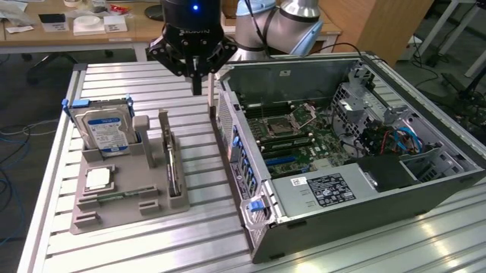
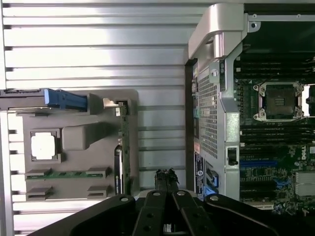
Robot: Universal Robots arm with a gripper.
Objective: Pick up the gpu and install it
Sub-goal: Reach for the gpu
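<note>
The gpu (image 1: 172, 165) stands on edge in a slot of the grey holder (image 1: 129, 213); it is a thin dark card with a metal bracket at its far end. In the wrist view it appears edge-on as a narrow green and dark strip (image 2: 121, 152). My gripper (image 1: 197, 85) hangs above the ribbed table, between the holder and the open computer case (image 1: 258, 227). Its fingers (image 2: 166, 176) are pressed together with nothing between them. The gripper is apart from the gpu, past the card's bracket end and toward the case.
The holder also carries an upright hard drive (image 1: 106, 131) with blue clips, a processor chip (image 1: 99, 179) and a green memory stick (image 1: 122, 196). The case lies open with its motherboard (image 1: 304, 142) exposed. Bare ribbed table (image 1: 190, 239) runs between holder and case.
</note>
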